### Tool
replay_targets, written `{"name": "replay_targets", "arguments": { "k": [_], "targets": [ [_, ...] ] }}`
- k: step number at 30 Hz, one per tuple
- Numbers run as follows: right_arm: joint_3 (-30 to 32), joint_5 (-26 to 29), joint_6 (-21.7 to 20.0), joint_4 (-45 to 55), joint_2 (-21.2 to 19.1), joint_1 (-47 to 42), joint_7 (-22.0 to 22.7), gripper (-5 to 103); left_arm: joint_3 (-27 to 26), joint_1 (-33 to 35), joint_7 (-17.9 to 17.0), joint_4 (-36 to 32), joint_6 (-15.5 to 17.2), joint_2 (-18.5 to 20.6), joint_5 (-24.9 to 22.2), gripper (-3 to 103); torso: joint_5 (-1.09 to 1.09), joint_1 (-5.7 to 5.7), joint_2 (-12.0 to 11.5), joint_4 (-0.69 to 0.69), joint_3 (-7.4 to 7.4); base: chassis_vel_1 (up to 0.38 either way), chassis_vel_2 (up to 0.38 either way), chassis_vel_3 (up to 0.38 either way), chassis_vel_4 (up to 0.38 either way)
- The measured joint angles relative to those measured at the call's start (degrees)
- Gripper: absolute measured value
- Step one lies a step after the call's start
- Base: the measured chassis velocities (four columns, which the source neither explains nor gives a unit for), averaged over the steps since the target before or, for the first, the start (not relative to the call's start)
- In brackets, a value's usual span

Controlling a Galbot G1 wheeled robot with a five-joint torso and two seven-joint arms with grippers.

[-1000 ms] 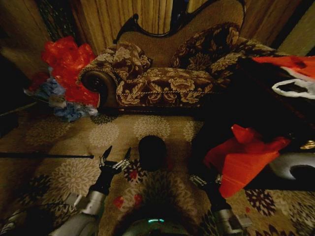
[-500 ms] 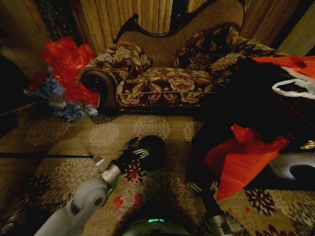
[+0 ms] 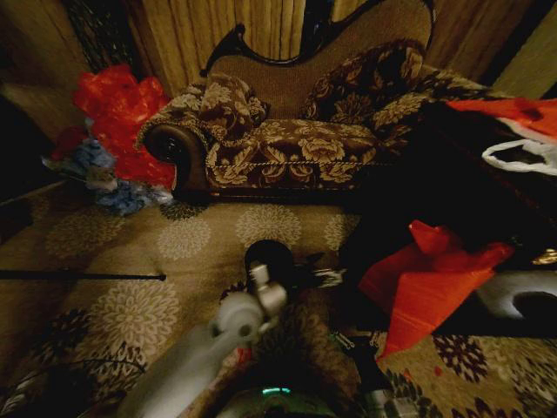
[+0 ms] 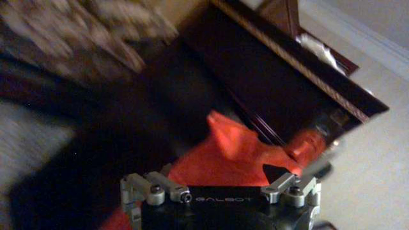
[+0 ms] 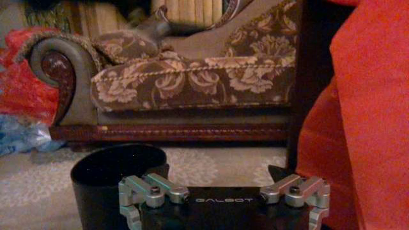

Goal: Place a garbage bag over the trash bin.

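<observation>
The trash bin (image 3: 268, 259) at centre frame is matte black. The garbage bag (image 3: 426, 283) at right is bright red. The sofa (image 3: 296, 139) and carpet (image 3: 113, 244) wear brown-and-cream florals.

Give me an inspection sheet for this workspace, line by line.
Surface: floral carpet, in dim light.
Job's things: trash bin stands upright on the carpet with no bag over it; garbage bag hangs off the dark table on the robot's right.
Clutter: heap of red plastic and blue plastic beside the sofa; a white bag on the table.
Grippers: left pincer is open, just past the bin and close to the garbage bag; right pincer is open, low in front of the bin, to its right.
Cables: thin black line on the carpet; cannot tell whether it is a cable.
Surroundings: sofa, curtains.
</observation>
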Motion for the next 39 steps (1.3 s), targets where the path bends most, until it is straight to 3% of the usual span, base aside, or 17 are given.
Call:
{"name": "replay_targets", "arguments": {
  "k": [5, 7, 10, 17, 31, 34, 37, 39],
  "targets": [
    [0.4, -0.1, 0.3, -0.7, 0.0, -0.1, 1.4, 100, 4.7, -7.6, -2.8, 6.0, 2.0, -6.5, -3.4, 98, -0.03, 0.00, 0.0, 0.01, 0.00, 0.000, 0.000, 0.000, 0.000],
    [0.5, -0.1, 0.3, -0.7, -0.1, -0.1, 1.5, 100, 4.9, -8.4, -3.0, 6.7, 2.0, -7.3, -3.8, 96, -0.02, 0.00, 0.0, 0.01, 0.00, 0.000, 0.000, 0.000, 0.000],
    [0.6, 0.0, 0.3, -1.0, -0.3, 0.1, 1.9, 100, 5.9, -12.5, -4.0, 10.6, 2.8, -11.7, -5.7, 96, -0.02, 0.00, 0.0, 0.02, 0.00, 0.000, 0.000, 0.000, 0.000],
    [0.5, 0.0, 0.2, -1.4, -0.2, 0.3, 2.1, 100, 7.0, -15.4, -5.8, 16.7, 3.6, -18.8, -5.7, 97, -0.02, 0.00, 0.0, 0.00, 0.00, 0.000, 0.000, 0.000, 0.000],
    [0.8, 0.2, 0.1, -2.0, -1.0, 0.6, 2.4, 100, 8.1, -14.0, -5.8, 17.6, 4.9, -21.2, -6.0, 92, -0.04, 0.00, 0.0, 0.01, 0.00, 0.000, 0.000, 0.000, 0.000],
    [0.9, 0.2, 0.1, -2.0, -1.1, 0.6, 2.5, 100, 8.1, -14.2, -5.4, 17.7, 4.8, -21.3, -6.2, 97, -0.04, -0.01, 0.0, 0.01, 0.00, 0.000, 0.000, 0.000, 0.000],
    [0.9, 0.3, 0.1, -2.0, -1.1, 0.6, 2.5, 100, 8.1, -14.5, -5.0, 18.1, 4.7, -21.7, -6.3, 87, -0.04, -0.01, 0.0, 0.00, 0.00, 0.000, 0.000, 0.000, 0.000],
    [0.9, 0.3, 0.1, -2.0, -1.1, 0.6, 2.5, 100, 8.1, -14.6, -4.9, 18.3, 4.7, -21.7, -6.3, 87, -0.04, 0.00, 0.0, 0.00, 0.00, 0.000, 0.000, 0.000, 0.000]
  ]
}}
